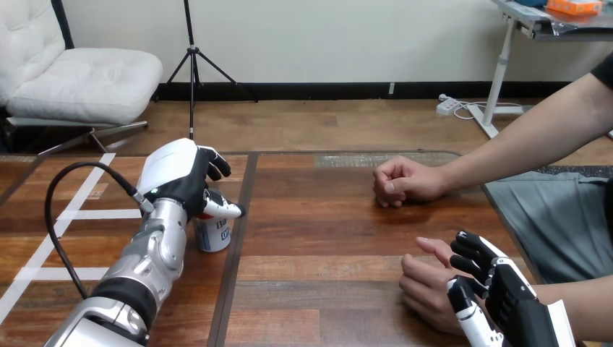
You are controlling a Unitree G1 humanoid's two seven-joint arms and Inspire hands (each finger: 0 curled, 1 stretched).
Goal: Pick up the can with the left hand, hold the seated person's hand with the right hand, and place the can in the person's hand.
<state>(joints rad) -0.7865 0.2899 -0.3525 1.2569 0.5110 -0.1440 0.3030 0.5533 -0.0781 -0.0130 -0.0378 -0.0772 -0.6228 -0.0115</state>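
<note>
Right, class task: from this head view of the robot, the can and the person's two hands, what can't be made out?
Top of the can: head view, covered by the left robot hand.
Wrist of the person's near hand: head view, it lies behind the right robot hand.
Palm of the person's far hand: head view, its own fingers curl over it.

Dark print on the can's white label, half under the left hand, and only a few letters resolve. Nothing else legible there or on the counter.
</note>
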